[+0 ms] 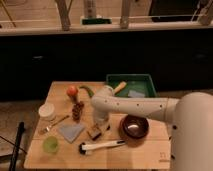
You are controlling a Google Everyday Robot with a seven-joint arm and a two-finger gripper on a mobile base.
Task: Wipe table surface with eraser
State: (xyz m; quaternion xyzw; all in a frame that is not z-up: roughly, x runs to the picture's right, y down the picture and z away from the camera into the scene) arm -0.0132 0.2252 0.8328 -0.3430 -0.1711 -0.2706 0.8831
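Observation:
The pale wooden table surface [150, 155] fills the lower part of the camera view. The eraser [94, 132], a small tan block with a dark underside, is held in my gripper near the table's middle, between the grey-blue cloth and the brown bowl. My white arm reaches in from the right, bends at about the table's centre and points down. My gripper [99, 122] holds the eraser at or just above the table. I cannot tell whether the eraser touches the table.
A brown bowl [134, 126] sits right of the eraser. A white-handled brush [102, 146] lies in front. A grey-blue cloth [71, 131], green cup [50, 145], white tub [47, 111], spoon [52, 125], brown cone-like object [77, 110] and orange fruit [72, 91] stand left. A green tray [131, 85] is at the back.

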